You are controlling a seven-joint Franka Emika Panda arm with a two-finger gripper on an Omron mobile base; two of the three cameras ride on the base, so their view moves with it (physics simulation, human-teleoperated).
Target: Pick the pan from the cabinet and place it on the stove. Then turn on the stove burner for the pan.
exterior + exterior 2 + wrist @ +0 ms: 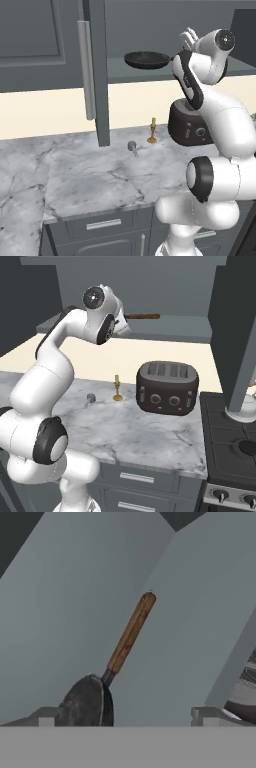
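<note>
pan: small, round, shallow, black pan (146,60) on the cabinet (95,75) shelf, at its front edge, door open
handle: long brown wooden handle (131,632), slim and straight, lying along the shelf
handling: likely stiff and fairly heavy at the bowl; the thin rim looks slippery, the wooden handle the surer hold
gripper: gripper (125,717) at the pan, fingers spread wide, nothing held
stove: black flat stove (235,446) beyond the table's right edge
toaster: dark, boxy, four-slot toaster (167,387) on veined marble

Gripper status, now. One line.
gripper: open, holding nothing; its fingertips stand wide apart by the pan on the cabinet shelf.
</note>
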